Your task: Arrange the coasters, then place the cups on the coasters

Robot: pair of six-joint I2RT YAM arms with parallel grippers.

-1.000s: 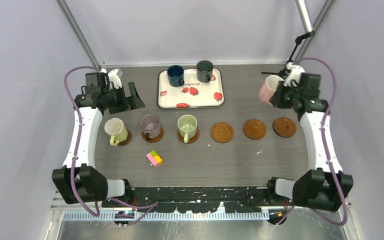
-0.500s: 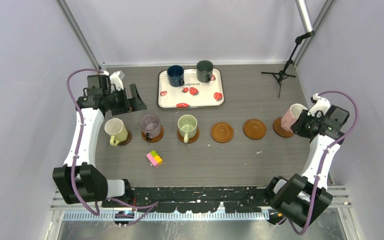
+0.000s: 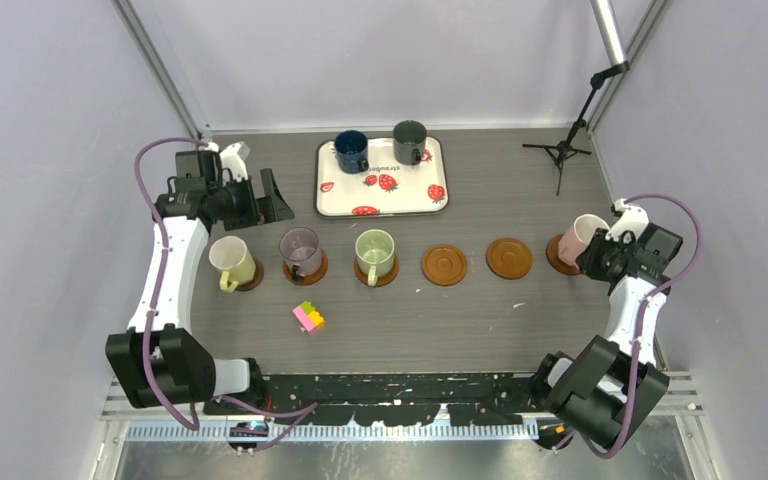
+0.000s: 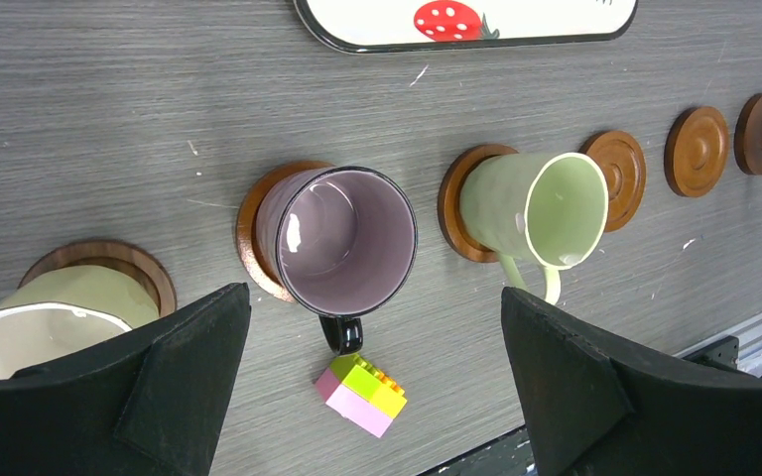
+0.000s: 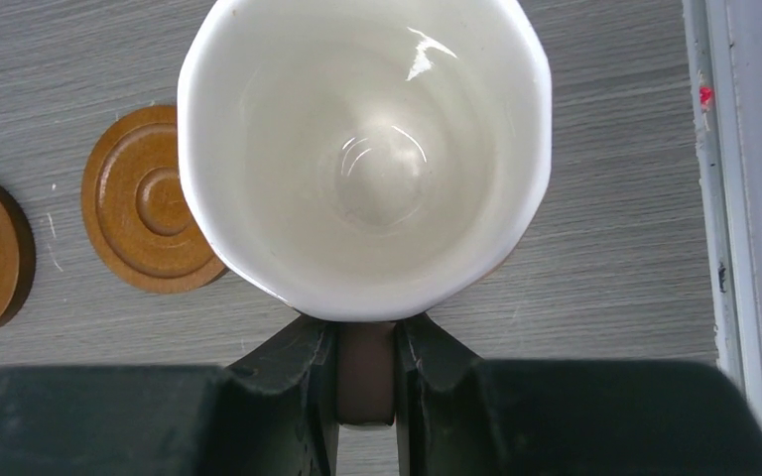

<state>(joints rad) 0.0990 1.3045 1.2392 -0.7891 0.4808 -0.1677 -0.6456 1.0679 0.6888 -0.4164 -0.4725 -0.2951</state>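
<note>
Both arms bent — left jaws wide, right jaws gripping pink mug (image 3: 578, 238).

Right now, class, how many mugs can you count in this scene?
6: cream mug, purple mug, green mug on the left coasters; blue mug, grey mug on the tray; pink mug in the right hand, at the far-right coaster.

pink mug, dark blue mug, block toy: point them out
pink mug (image 3: 573, 242), top external view, side wall
dark blue mug (image 3: 350, 146), top external view, inside
block toy (image 3: 306, 318), top external view, pink side
</note>
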